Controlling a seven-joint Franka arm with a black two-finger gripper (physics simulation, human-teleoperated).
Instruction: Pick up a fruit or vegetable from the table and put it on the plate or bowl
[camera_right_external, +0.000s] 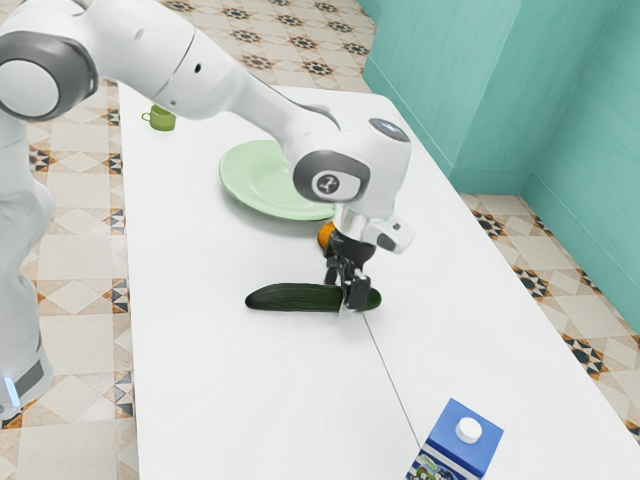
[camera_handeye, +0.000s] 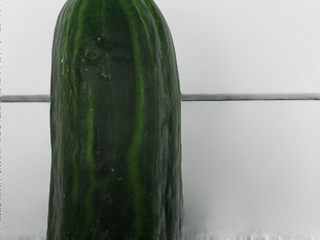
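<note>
Room (exterior view): patterned tile floor, teal walls at the exterior view's right.
Table (camera_right_external: 200, 400): white, with a thin seam (camera_right_external: 392, 385) running under the cucumber's end nearest the gripper.
Cucumber (camera_right_external: 295, 297): dark green, lying flat on the table, lengthwise across the view.
Gripper (camera_right_external: 345, 287): black, pointing straight down onto the cucumber near its end at the exterior view's right. It straddles the cucumber, but I cannot tell whether it grips it or stands loose.
Orange (camera_right_external: 325, 234): just beyond the cucumber, partly hidden by the hand.
Plate (camera_right_external: 260, 180): pale green, beyond the cucumber, apart from it.
Cup (camera_right_external: 160, 118): small and green, well beyond the cucumber, near the table's far edge.
Carton (camera_right_external: 456, 445): blue with a white cap, well apart from the cucumber, at the near edge.
Cucumber (wrist view) (camera_handeye: 115, 140): ribbed skin with pale flecks, right under the hand.
Table (wrist view) (camera_handeye: 250, 175): white, either side of the cucumber.
Seam (wrist view) (camera_handeye: 250, 97): a grey line crossing behind the cucumber.
</note>
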